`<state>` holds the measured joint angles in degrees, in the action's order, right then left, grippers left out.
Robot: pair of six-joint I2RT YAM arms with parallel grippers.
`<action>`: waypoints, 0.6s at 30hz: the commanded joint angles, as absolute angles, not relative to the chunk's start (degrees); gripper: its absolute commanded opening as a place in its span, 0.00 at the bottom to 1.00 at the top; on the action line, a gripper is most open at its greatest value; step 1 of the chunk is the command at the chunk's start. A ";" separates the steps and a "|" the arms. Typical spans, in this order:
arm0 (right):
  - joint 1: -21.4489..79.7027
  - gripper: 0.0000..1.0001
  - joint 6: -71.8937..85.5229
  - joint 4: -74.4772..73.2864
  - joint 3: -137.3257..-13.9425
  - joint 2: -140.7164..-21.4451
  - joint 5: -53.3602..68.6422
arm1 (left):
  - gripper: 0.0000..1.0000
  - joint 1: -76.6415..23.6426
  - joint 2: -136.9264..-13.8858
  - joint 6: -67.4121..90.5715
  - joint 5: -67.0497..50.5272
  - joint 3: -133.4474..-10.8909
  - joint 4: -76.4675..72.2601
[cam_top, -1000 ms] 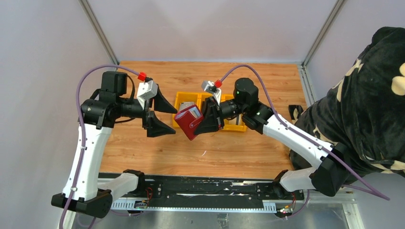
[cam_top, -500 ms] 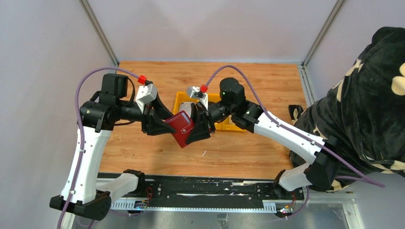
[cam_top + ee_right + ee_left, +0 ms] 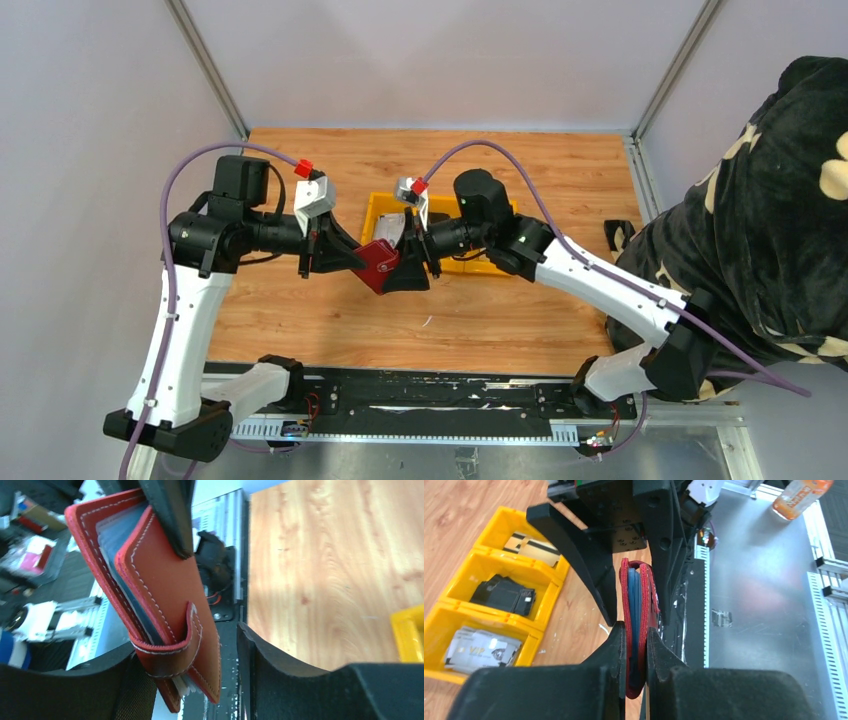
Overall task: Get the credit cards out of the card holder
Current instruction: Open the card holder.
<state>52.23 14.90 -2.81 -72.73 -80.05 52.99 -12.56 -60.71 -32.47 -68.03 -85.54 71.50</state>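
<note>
- While it hangs above the wooden table (image 3: 500, 310), the small dark red stitched folding card holder (image 3: 378, 266) is nearly closed, between both claws.
- On its edge the left black two-finger gripper (image 3: 635, 632) is clenched.
- Around it the right black two-finger gripper (image 3: 192, 645) stands spread, one finger apart from it.
- Some thin flat cards (image 3: 484, 647) lie in the yellow three-compartment plastic bin (image 3: 484, 614).

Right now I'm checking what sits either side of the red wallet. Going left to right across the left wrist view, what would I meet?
yellow bin → card holder, pinched in the left gripper → orange-labelled bottle at the top right corner.
</note>
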 commanded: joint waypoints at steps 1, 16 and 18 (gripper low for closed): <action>52.64 0.56 14.67 -4.48 -73.50 -76.60 38.40 | 0.00 -12.57 -60.17 -29.64 -64.43 -87.66 70.53; 52.65 0.00 16.67 4.86 -67.94 -71.93 51.47 | 0.73 -12.54 -51.82 -5.25 -62.88 -79.74 48.25; 52.65 0.00 14.83 3.41 -67.72 -71.20 52.16 | 0.68 -12.55 -52.51 -2.06 -64.24 -79.35 47.67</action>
<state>52.36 17.74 2.87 -68.47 -74.02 47.66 -12.51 -52.14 -10.41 -61.76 -80.31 53.04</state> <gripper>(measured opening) 0.138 0.709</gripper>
